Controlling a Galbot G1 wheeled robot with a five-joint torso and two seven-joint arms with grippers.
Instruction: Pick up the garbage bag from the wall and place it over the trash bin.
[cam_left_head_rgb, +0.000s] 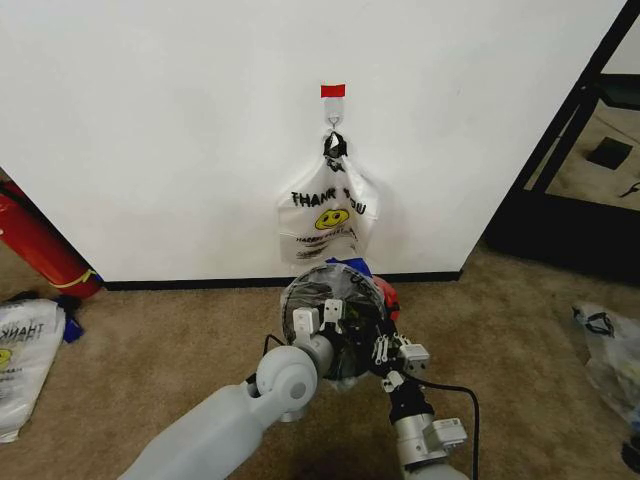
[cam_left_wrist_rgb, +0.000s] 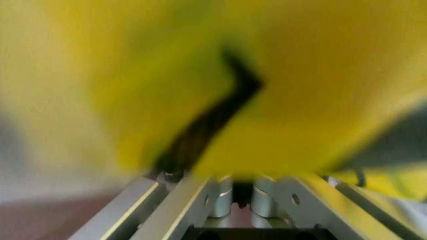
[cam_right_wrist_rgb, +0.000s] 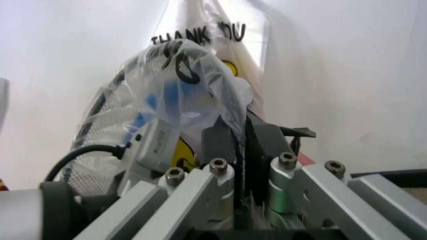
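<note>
The black mesh trash bin (cam_left_head_rgb: 352, 292) (cam_right_wrist_rgb: 100, 131) stands on the carpet right under the wall (cam_left_head_rgb: 150, 120). The translucent garbage bag (cam_right_wrist_rgb: 190, 95), with blue pieces showing through, is draped over the bin's top. My left gripper (cam_left_head_rgb: 318, 318) (cam_left_wrist_rgb: 241, 186) sits inside the bin's mouth, shut on the bag, whose yellow print presses against its camera. My right gripper (cam_left_head_rgb: 396, 352) (cam_right_wrist_rgb: 239, 146) is at the rim's right side, shut on the bag's edge. Another "THANK YOU" bag (cam_left_head_rgb: 330, 215) hangs from the metal hook (cam_left_head_rgb: 333, 125) under the red tape (cam_left_head_rgb: 333, 91).
A long red cylinder (cam_left_head_rgb: 40, 245) leans at the wall's left end. Printed bags lie on the carpet at far left (cam_left_head_rgb: 25, 350) and far right (cam_left_head_rgb: 610, 350). A black-framed doorway (cam_left_head_rgb: 570, 130) opens at the right.
</note>
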